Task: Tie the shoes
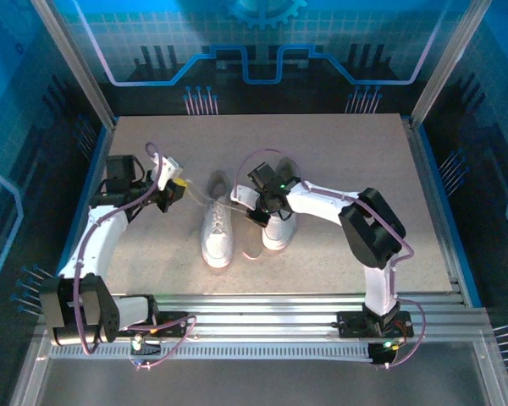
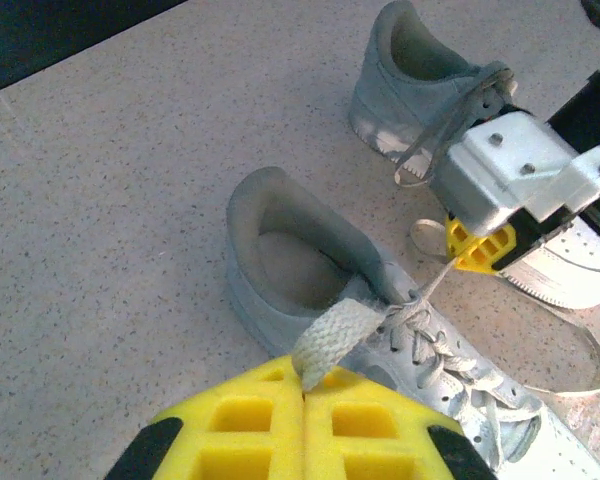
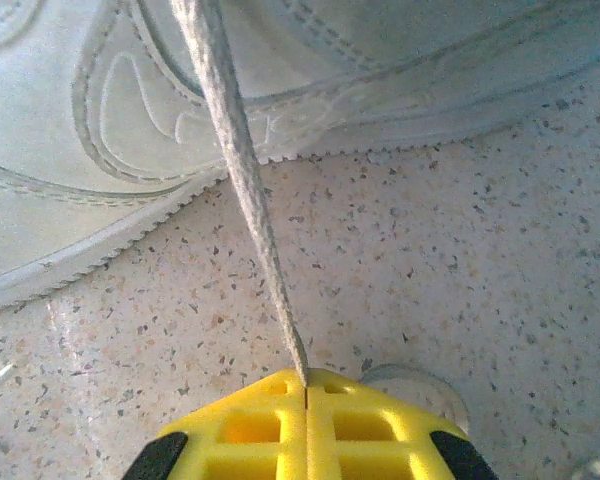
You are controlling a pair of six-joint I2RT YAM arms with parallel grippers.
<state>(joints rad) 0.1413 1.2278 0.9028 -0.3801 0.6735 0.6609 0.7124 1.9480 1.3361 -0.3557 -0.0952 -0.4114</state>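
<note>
Two white shoes lie side by side mid-table, the left shoe (image 1: 218,237) and the right shoe (image 1: 279,227). My left gripper (image 1: 179,184) is off the left shoe's heel side, shut on a flat white lace (image 2: 335,338) that runs slack to the crossing at the near shoe's (image 2: 310,280) tongue. My right gripper (image 1: 262,205) hovers between the two shoes, shut on the other lace (image 3: 245,170), which stretches up to a shoe's side (image 3: 160,110). From the left wrist its yellow fingers (image 2: 477,247) pinch that thin lace. The second shoe (image 2: 420,70) lies beyond.
A loose lace loop (image 2: 580,350) lies on the speckled tabletop (image 1: 347,161) beside the near shoe. Blue rails (image 1: 436,194) and metal posts border the table. Bare surface stretches behind the shoes and to the right.
</note>
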